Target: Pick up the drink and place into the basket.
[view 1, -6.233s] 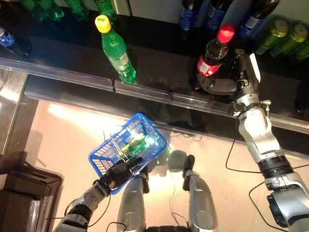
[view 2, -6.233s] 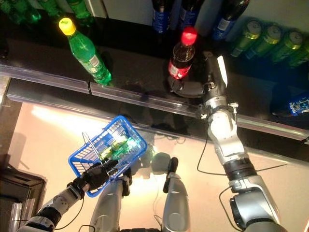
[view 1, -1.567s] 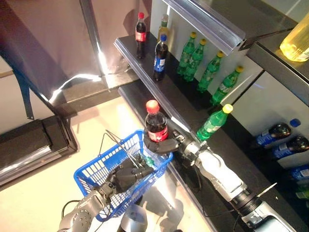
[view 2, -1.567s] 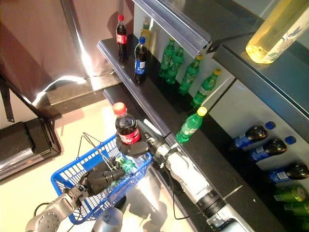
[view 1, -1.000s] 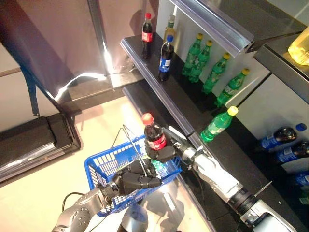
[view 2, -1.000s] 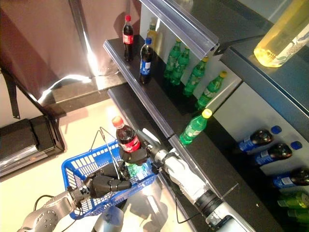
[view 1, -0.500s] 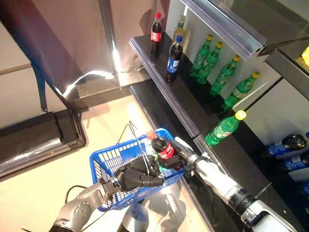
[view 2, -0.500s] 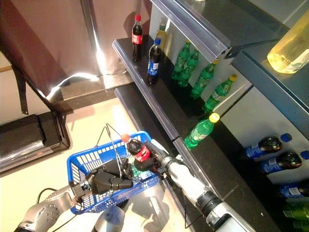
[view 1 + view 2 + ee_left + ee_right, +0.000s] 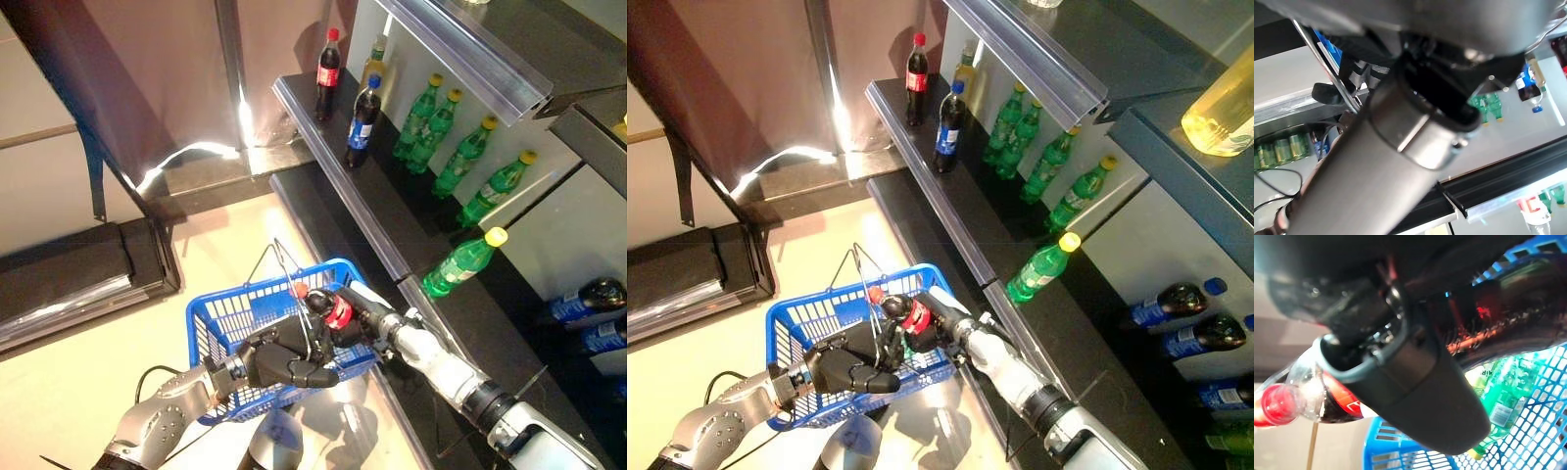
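Observation:
My right hand [image 9: 361, 319] is shut on a cola bottle [image 9: 331, 309] with a red cap and red label. The bottle is tilted, cap toward my left, at the top of the blue basket [image 9: 221, 309]. In the right wrist view the thumb [image 9: 1420, 382] curls round the bottle [image 9: 1327, 399], above the basket's mesh [image 9: 1540, 396]. A green bottle [image 9: 1503, 404] lies in the basket. My left hand [image 9: 286, 358] is shut on the thin wire handles [image 9: 284, 262] and holds the basket up in front; it also shows in the right eye view [image 9: 848, 370].
Dark shelves run along the right. The upper shelf [image 9: 323, 127] holds a cola bottle [image 9: 326, 61], a blue-label bottle [image 9: 361, 110] and green bottles [image 9: 460, 157]. A green bottle [image 9: 460, 266] stands nearer on the same shelf. A dark low platform [image 9: 88, 279] lies at the left.
My right hand has brought the cola bottle down from above the basket's rim and tipped it over at the top of the basket. The left hand keeps the basket raised. The camera has shifted.

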### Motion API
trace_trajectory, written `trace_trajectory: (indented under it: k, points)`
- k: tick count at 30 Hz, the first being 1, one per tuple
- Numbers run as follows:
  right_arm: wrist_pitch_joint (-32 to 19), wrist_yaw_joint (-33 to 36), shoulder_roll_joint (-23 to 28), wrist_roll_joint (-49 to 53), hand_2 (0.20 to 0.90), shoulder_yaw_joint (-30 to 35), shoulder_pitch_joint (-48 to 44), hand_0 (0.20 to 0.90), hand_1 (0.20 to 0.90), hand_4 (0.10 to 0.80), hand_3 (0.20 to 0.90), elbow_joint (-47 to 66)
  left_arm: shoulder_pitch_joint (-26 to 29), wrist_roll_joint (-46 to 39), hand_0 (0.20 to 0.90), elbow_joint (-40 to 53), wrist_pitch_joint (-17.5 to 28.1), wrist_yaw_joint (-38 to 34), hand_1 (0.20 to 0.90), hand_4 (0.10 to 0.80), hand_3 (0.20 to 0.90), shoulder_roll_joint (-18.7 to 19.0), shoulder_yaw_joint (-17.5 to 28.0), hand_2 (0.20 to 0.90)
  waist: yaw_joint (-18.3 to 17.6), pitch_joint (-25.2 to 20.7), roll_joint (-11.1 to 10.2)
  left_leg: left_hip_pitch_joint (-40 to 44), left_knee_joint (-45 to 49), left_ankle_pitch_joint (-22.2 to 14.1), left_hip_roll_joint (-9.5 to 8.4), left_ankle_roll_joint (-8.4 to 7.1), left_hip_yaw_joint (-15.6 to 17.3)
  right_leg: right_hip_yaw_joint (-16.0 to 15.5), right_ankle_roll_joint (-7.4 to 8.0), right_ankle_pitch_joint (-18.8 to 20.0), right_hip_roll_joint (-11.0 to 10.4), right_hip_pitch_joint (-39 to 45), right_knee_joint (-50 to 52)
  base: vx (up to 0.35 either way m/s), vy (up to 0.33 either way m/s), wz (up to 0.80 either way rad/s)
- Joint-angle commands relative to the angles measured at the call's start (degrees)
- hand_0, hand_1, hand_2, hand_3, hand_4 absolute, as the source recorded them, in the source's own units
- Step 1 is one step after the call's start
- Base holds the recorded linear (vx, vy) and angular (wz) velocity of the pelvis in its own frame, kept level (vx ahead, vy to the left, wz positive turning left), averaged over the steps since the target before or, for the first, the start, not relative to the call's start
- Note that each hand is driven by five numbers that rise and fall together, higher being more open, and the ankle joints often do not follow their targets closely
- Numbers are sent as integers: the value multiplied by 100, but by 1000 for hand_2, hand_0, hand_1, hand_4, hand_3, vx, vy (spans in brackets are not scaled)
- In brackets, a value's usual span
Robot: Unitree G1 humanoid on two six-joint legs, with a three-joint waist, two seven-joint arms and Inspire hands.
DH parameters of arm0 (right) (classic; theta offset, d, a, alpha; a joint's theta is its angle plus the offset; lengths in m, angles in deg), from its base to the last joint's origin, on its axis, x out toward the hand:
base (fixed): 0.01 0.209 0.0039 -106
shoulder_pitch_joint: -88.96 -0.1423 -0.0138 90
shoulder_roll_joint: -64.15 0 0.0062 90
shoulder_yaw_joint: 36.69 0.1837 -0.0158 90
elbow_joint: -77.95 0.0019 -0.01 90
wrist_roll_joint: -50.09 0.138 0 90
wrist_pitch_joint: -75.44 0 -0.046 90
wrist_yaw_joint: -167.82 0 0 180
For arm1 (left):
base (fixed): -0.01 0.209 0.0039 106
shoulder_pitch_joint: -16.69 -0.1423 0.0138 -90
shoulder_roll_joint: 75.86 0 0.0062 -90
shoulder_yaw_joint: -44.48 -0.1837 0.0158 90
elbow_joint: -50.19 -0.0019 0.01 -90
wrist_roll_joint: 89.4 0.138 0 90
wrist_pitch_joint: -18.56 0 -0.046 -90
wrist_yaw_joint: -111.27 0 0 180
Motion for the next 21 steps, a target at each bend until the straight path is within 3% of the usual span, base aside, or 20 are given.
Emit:
trace_trajectory:
  k: [1,21]
  points:
    - [-518,-21,157,-110,300,-427,-1029,300,300,100,200,352,1214,-1039,300,2077,808,1591,300,100,200,-799,-436,300,5,-1065,214,-16,-95,-163,-111,-54,-175,-140,-154,-408,122,293,529,0,0,0]
    - [-540,-553,-62,-316,300,-952,-1202,300,300,100,200,623,1615,-1018,300,2389,959,1603,300,100,200,-864,-685,300,-33,-1077,205,-32,-95,-143,-130,-53,-182,-85,-156,-417,138,270,540,0,0,0]
